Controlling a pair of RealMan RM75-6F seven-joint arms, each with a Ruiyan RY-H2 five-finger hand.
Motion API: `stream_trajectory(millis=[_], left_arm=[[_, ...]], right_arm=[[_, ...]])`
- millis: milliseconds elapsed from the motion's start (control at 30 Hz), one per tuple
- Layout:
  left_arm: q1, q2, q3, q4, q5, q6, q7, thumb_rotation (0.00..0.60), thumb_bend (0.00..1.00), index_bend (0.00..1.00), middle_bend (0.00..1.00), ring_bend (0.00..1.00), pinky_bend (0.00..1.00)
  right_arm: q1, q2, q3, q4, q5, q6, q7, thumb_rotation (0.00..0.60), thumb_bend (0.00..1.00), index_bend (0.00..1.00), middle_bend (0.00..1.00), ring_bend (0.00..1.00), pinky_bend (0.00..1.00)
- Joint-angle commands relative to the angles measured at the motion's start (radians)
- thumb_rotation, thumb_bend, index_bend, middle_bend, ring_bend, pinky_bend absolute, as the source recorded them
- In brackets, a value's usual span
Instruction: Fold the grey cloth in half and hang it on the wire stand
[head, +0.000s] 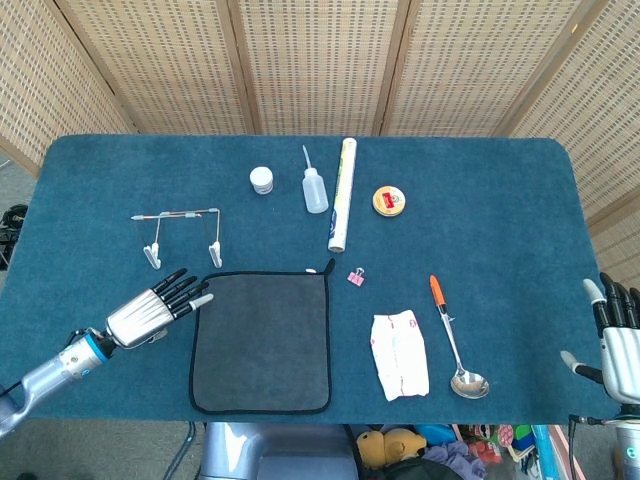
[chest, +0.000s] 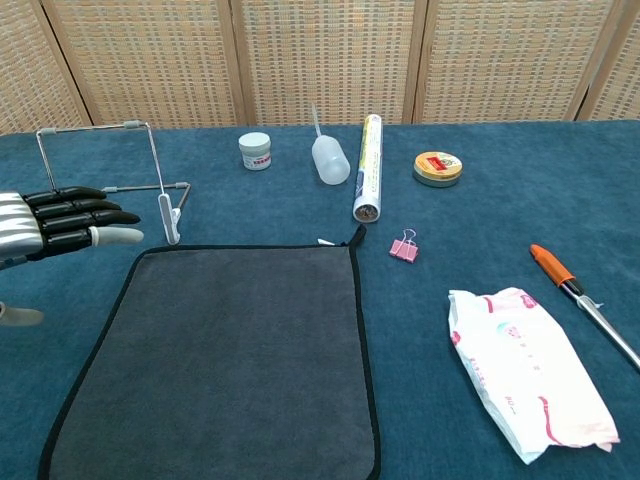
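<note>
The grey cloth (head: 262, 340) (chest: 225, 360) with a black hem lies flat and unfolded near the table's front edge. Behind its left corner stands the wire stand (head: 180, 235) (chest: 110, 190), bare. My left hand (head: 158, 306) (chest: 55, 225) hovers open just left of the cloth's far left corner, fingers stretched out toward it, holding nothing. My right hand (head: 620, 340) is open at the table's right front edge, far from the cloth, and shows only in the head view.
A white jar (head: 261, 180), squeeze bottle (head: 315, 188), paper-wrapped roll (head: 343, 195) and round tin (head: 389, 201) line the back. A pink binder clip (head: 356, 276), wipes packet (head: 400, 353) and orange-handled spoon (head: 455, 340) lie right of the cloth.
</note>
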Motion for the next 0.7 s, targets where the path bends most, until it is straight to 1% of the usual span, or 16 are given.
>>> stream_trajectory(millis=[33,167,333,700], left_arm=[[-0.013,-0.022,0.017,0.022,0.001,-0.004,-0.01,0.6,0.19,0.0,0.0,0.0,0.0],[-0.025,-0.049,0.04,0.058,0.0,-0.004,-0.011,0.6,0.19,0.0,0.0,0.0,0.0],[-0.029,-0.078,0.056,0.089,-0.008,0.0,-0.009,0.6,0.2,0.0,0.0,0.0,0.0],[-0.038,-0.121,0.079,0.113,-0.025,-0.002,-0.01,0.6,0.21,0.0,0.0,0.0,0.0]], right_arm=[[0.001,0.0,0.001,0.001,0.005,-0.003,-0.001,0.6,0.0,0.0,0.0,0.0,0.0],[0.001,0.001,0.004,0.002,0.013,-0.005,0.003,0.6,0.0,0.0,0.0,0.0,0.0],[0.002,0.002,0.006,0.002,0.017,-0.007,0.005,0.6,0.0,0.0,0.0,0.0,0.0],[0.004,0.003,0.005,0.005,0.023,-0.015,0.01,0.6,0.0,0.0,0.0,0.0,0.0]])
